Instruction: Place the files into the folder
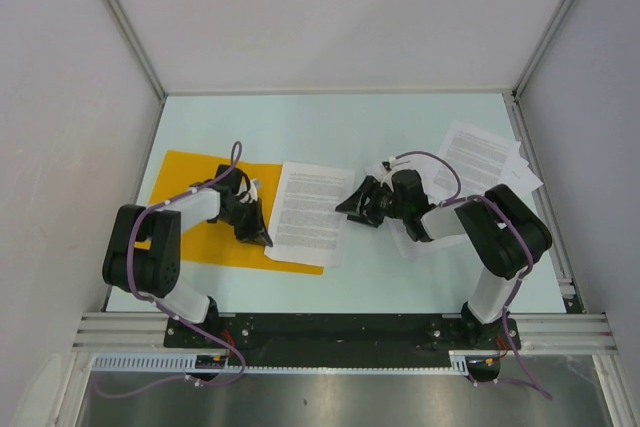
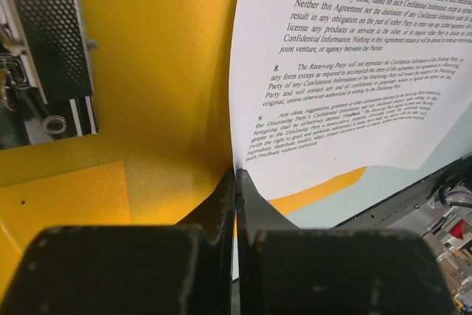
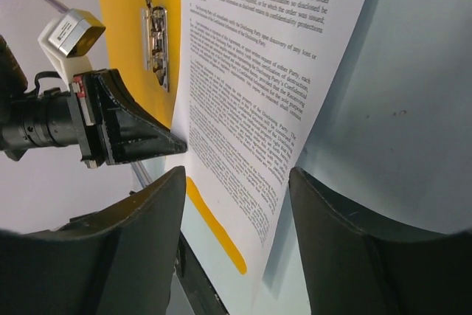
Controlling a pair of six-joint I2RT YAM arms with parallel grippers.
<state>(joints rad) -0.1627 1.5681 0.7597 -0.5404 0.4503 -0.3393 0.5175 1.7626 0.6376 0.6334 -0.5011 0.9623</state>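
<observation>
Pale table [image 1: 400,137] | sheet [image 1: 310,212] on orange folder [image 1: 180,172] | left gripper [image 2: 236,180] closed — tips perhaps touching sheet's edge | right gripper [image 3: 237,181] apart

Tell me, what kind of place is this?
Probably a robot testing booth, not an office: plain white walls on metal posts, a left arm and right arm bolted at the table edge, and printed sheets with an orange-yellow folder.

Bright, even light; soft shadows; close foregrounds blurred, edges distorted
</observation>
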